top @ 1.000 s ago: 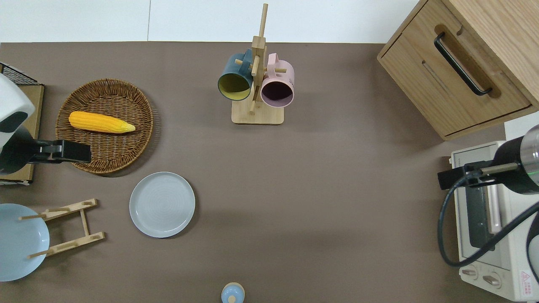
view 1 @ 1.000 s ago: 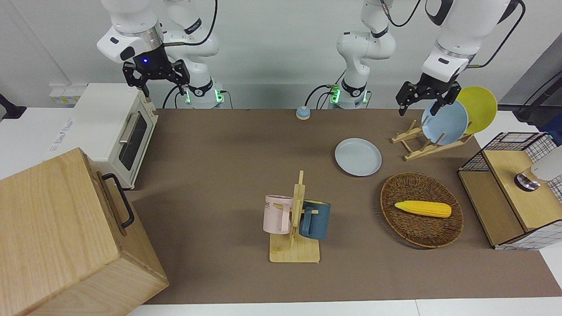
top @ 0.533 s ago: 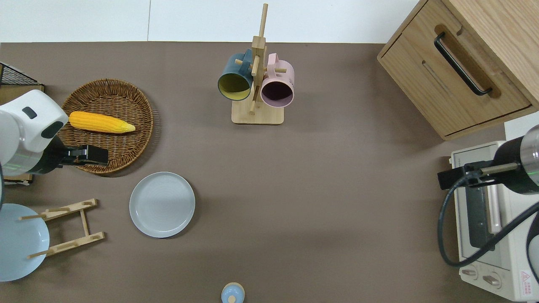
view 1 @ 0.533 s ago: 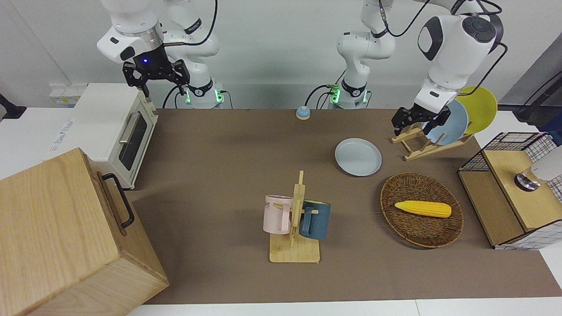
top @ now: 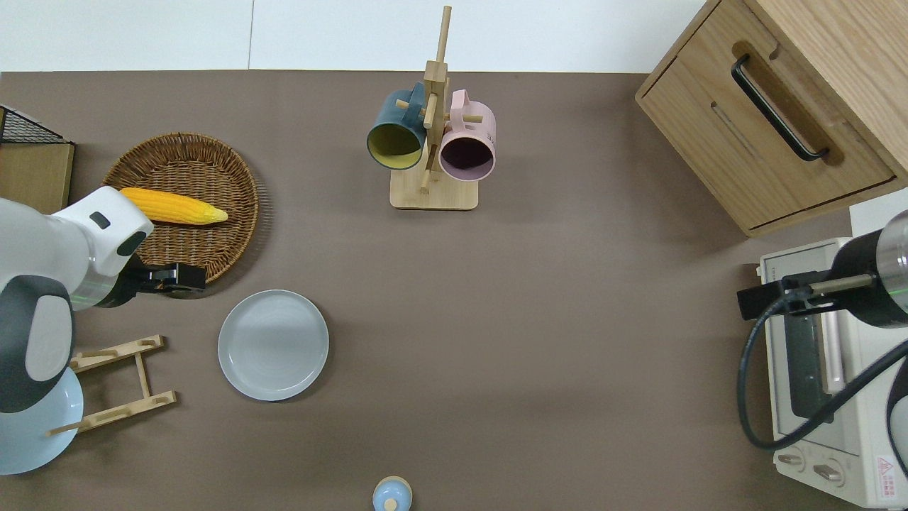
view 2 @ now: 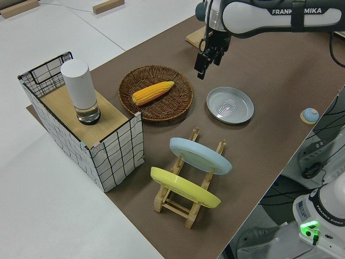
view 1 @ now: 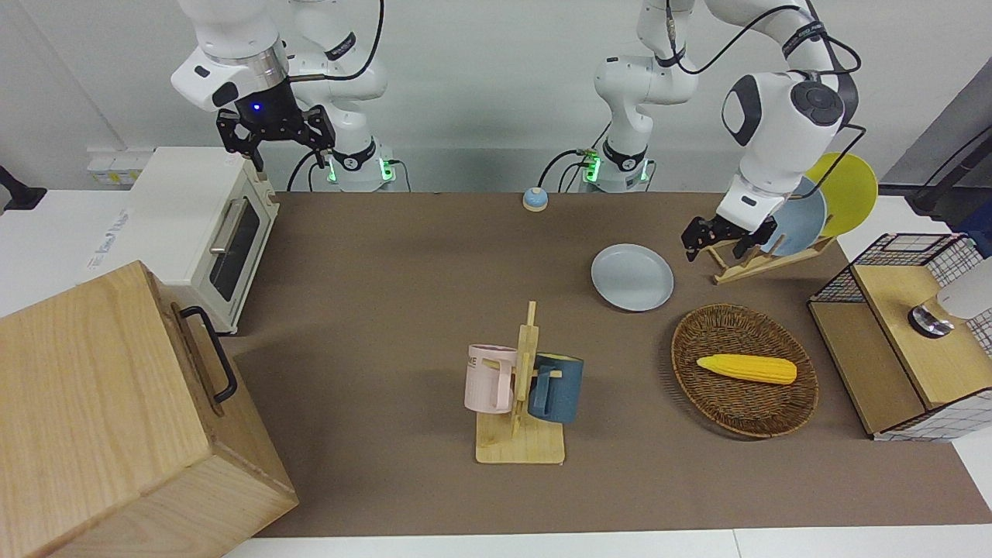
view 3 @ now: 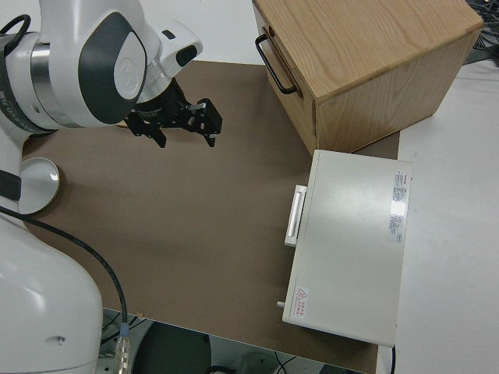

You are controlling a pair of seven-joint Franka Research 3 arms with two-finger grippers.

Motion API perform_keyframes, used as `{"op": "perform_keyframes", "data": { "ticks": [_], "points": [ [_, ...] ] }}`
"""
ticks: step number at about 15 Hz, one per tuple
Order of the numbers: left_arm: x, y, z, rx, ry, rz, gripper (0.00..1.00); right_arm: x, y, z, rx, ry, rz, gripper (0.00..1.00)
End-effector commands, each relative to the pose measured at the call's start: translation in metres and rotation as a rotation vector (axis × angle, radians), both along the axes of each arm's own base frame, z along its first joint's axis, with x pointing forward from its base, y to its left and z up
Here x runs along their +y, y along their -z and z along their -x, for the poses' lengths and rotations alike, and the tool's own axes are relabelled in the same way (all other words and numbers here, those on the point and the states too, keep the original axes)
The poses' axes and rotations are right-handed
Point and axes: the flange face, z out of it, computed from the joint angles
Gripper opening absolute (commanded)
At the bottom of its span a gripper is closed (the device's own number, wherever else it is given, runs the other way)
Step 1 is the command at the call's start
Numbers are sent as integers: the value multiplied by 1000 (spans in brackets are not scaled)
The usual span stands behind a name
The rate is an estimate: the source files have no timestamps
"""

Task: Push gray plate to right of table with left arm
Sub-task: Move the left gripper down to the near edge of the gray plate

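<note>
The left arm [view 2: 280, 11] carries "FRANKA EMIKA" in white letters along its dark forearm band, and the same name shows on an arm base at the table's near edge in the left side view. The pink mug [view 1: 490, 378] has dark lettering ending in "ME"; the rest I cannot read. The toaster oven [top: 823, 369] bears a small red warning triangle on its top.

Counting: three plates — the gray plate [top: 273, 345] lying flat on the table [top: 567, 341], plus a sky-blue plate [view 2: 200, 155] and a yellow plate [view 2: 185, 187] leaning in the wooden plate rack [top: 117, 384]. Two mugs, the pink one and a dark blue mug [view 1: 556, 387], hang on one mug rack [view 1: 521, 434]. One ear of corn [view 1: 746, 369] lies in one wicker basket [top: 227, 234]. One wooden cabinet [view 1: 108, 418], one wire crate [view 2: 116, 148] with one white cylinder [view 2: 80, 90] on its shelf, and one small blue knob [top: 391, 495] near the robots' edge.

The gray plate sits toward the left arm's end, beside the plate rack and the basket, nearer the robots than the basket. The left gripper [top: 186, 277] hangs over the basket's rim, just beside the plate and not touching it — fingers spread wide, holding nothing. The right arm is parked, its right gripper [view 1: 275, 136] with fingers spread apart.
</note>
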Motion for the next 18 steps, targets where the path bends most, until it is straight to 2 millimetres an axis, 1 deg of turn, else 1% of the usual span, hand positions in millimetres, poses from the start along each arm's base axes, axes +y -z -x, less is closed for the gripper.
{"op": "perform_keyframes", "data": {
  "ticks": [1, 3, 4, 5, 7, 8, 10, 12, 15, 18],
  "points": [
    [10, 40, 18, -8, -18, 15, 993, -3, -4, 4, 4, -2, 11, 996],
    [11, 50, 18, -8, -20, 13, 993, -3, -4, 4, 4, -2, 11, 996],
    [11, 65, 23, -3, -25, 15, 993, -3, -4, 4, 4, -2, 11, 996],
    [11, 77, 27, -3, -33, 24, 993, -3, -4, 4, 4, -2, 11, 996],
    [14, 106, 40, 28, -78, 65, 993, -3, -4, 4, 4, -2, 11, 996],
    [13, 117, 44, 36, -91, 75, 993, -3, -4, 4, 4, -2, 11, 996],
    [13, 124, 49, 46, -98, 74, 993, -3, -4, 4, 4, -2, 11, 996],
    [12, 137, 59, 72, -105, 77, 993, -3, -4, 4, 4, -2, 11, 996],
    [13, 157, 71, 61, -129, 90, 993, -3, -4, 4, 4, -2, 11, 996],
    [12, 165, 76, 74, -137, 87, 991, -3, -4, 4, 4, -2, 11, 996]
  ]
}}
